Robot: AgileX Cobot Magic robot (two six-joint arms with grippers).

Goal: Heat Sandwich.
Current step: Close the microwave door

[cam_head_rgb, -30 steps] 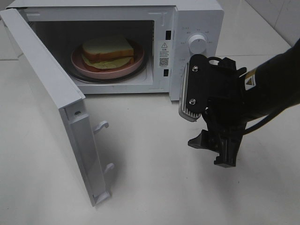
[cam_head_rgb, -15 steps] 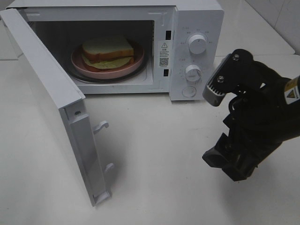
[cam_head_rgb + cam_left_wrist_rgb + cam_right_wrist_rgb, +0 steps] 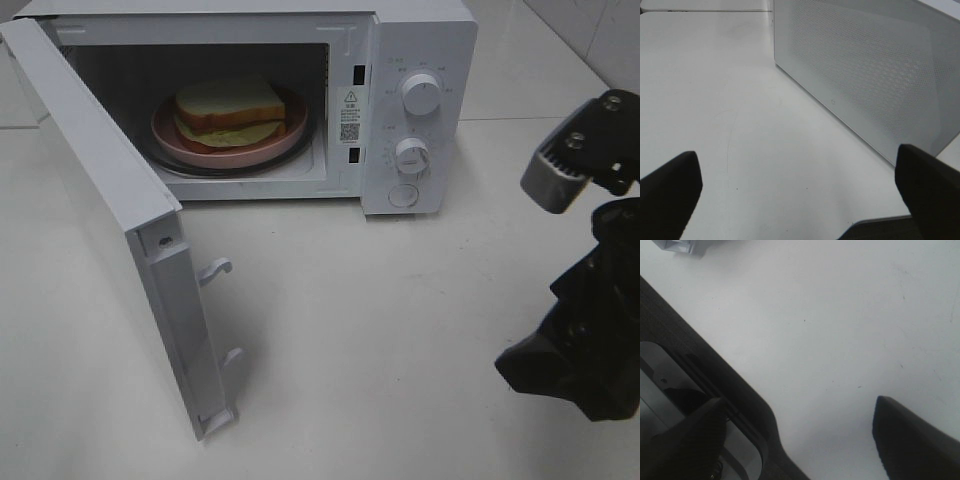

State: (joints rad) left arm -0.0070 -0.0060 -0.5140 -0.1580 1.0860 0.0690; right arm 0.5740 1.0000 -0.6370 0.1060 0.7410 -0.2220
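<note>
My left tool [image 3: 800, 195] hangs with its jaws wide apart and empty, facing the outer mesh face of the microwave door [image 3: 110, 230], which stands swung wide open. That is where I judge the risk begins. A push that is too hard or off-line could skid the whole microwave [image 3: 420, 40] across the desk [image 3: 350, 330], or bounce the door hooks [image 3: 215, 268] back without latching.

Inside the cavity the pink plate [image 3: 165, 130] holds the sandwich [image 3: 230, 103], which lies flat and whole. Farther right sit the upper dial [image 3: 418, 93] and lower dial [image 3: 411, 157]. Turning either before the door shuts would likely heat nothing. My right tool [image 3: 800, 440], jaws apart and empty, hovers over the desk, well apart from the microwave.
</note>
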